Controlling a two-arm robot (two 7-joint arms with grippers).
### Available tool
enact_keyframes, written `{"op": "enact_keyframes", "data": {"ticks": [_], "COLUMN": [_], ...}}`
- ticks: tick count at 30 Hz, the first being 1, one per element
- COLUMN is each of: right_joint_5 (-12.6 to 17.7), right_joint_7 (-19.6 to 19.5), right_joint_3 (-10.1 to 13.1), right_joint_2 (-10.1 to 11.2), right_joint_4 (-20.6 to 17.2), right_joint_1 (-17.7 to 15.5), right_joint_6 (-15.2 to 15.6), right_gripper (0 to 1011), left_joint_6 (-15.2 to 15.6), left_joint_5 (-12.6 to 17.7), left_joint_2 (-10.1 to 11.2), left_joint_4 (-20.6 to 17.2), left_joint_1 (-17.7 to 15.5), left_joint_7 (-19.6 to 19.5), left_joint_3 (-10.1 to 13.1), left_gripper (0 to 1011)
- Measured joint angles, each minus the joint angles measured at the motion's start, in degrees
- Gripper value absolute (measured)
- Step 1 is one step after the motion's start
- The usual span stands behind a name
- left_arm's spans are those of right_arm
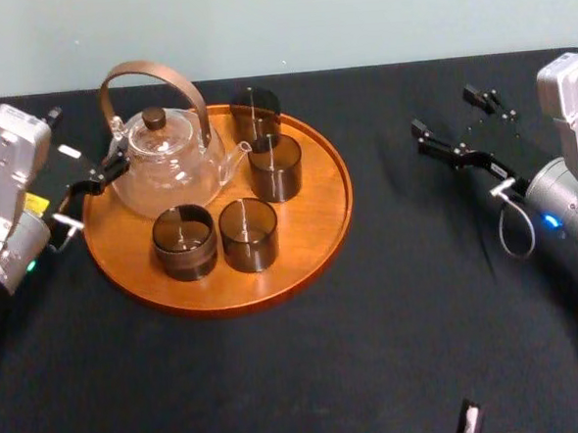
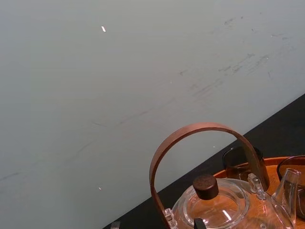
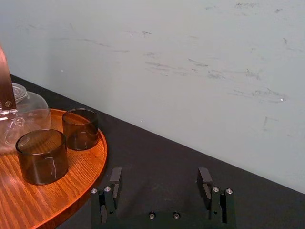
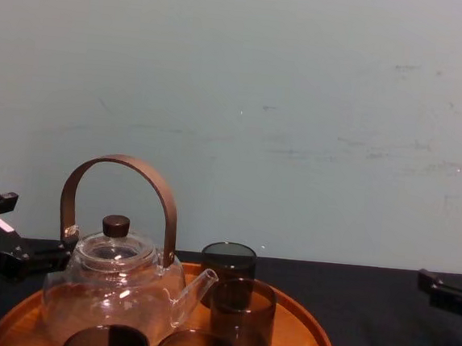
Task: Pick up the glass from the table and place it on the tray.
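Evidently four glasses (image 1: 248, 234) are stood upright on the tray (image 1: 314, 230), grouped on the far side of the teapot (image 1: 166, 160) from the left fingers (image 1: 100, 176). They are well apart from the right fingers (image 3: 114, 183), which are held low over the bare bench (image 1: 422, 297). Both sets of fingers are spread and nothing is held between them. The left fingertips are poised just beside the teapot at the tray's rim.

Each glass is judged to be light, rigid and thin-walled, so it could be chipped or cracked by a hard squeeze or a knock against a neighbour. The smooth wall is likely to be slippery. A hold is best taken across the wall at about mid-height, with one fingertip on each side and only modest force applied. The two front glasses are set close together, so little room is left for a fingertip between them.

Each glass is seen as a short, straight-sided cylinder of smoky brown tint. It is transparent, has no handle, and appears empty.
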Motion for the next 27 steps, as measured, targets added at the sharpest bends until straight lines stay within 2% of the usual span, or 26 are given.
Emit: {"op": "enact_keyframes", "data": {"ticks": [27], "right_joint_5": [0.22], "right_joint_7": [0.13], "right_joint_3": [-0.08], "right_joint_2": [0.07], "right_joint_4": [-0.07], "right_joint_1": [0.0], "right_joint_6": [0.0], "right_gripper": [1002], "left_joint_6": [0.0], "left_joint_5": [0.0], "left_joint_2": [0.0], "left_joint_4": [0.0], "left_joint_1": [0.0], "left_joint_7": [0.0], "left_joint_3": [0.0], "left_gripper": [1002]}}
